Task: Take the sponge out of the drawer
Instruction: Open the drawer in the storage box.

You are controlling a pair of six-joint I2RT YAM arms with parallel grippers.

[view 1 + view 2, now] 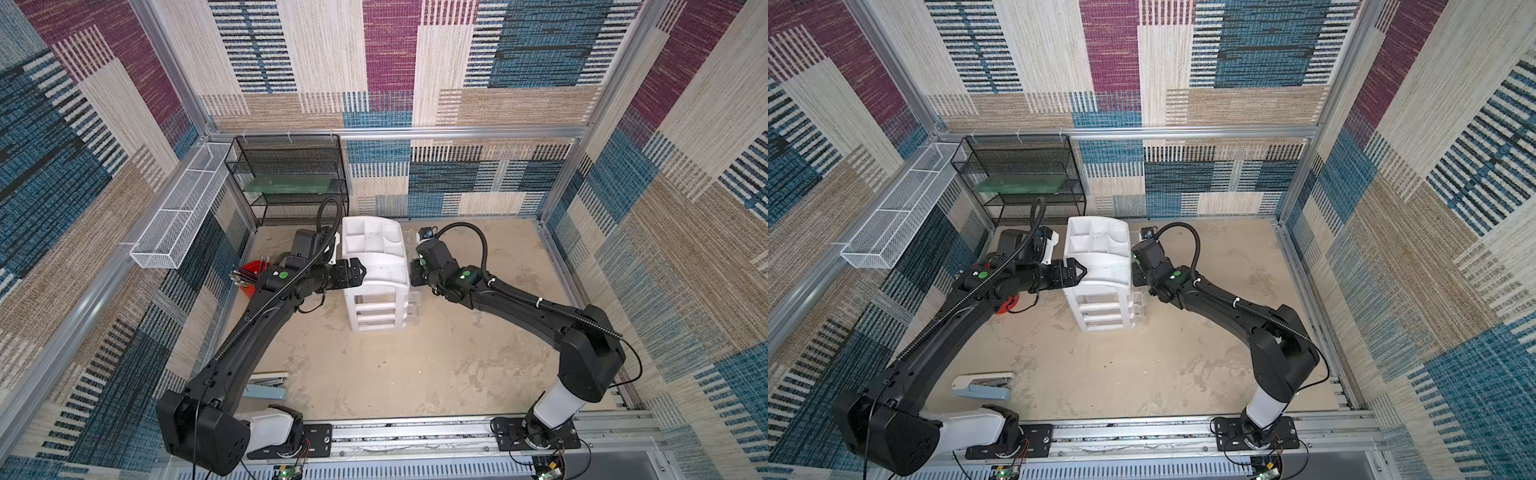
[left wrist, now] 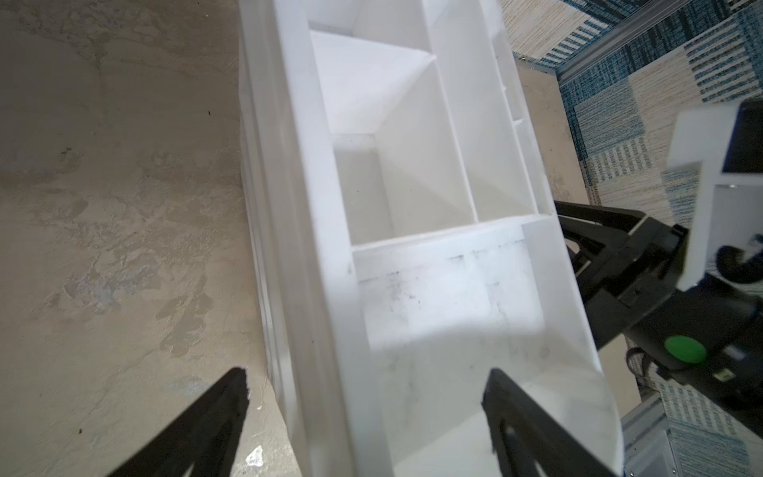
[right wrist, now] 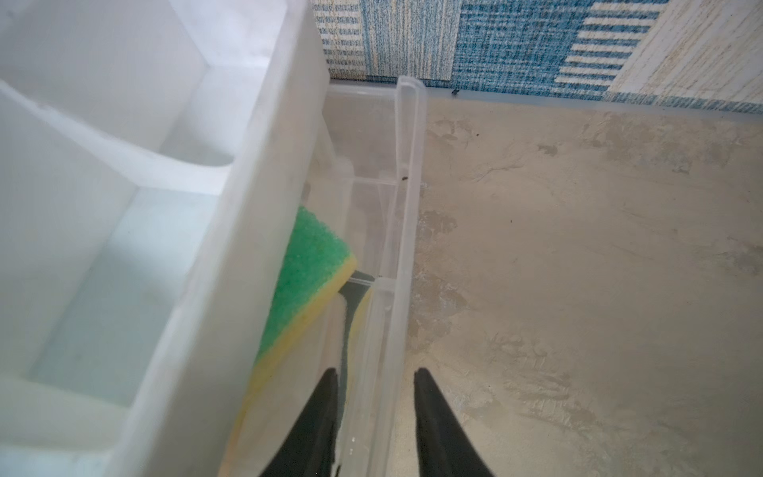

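The drawer chest [image 1: 374,266] [image 1: 1100,257] is white and stands mid-table, with a compartmented tray top [image 2: 413,165]. Its top clear drawer [image 3: 406,206] is pulled out a little on the right side. In that gap lies the sponge [image 3: 305,281], green on top and yellow below, partly under the chest's top. My right gripper [image 3: 376,373] [image 1: 413,272] straddles the drawer's clear front wall, one finger inside beside the sponge and one outside, still closing on the wall. My left gripper [image 2: 367,376] [image 1: 359,270] is open against the chest's upper left edge.
A black wire-mesh rack [image 1: 286,178] holding a green board stands at the back left. A white mesh basket [image 1: 178,212] hangs on the left wall. A red cup [image 1: 253,270] sits under the left arm. A stapler [image 1: 984,386] lies near the front left.
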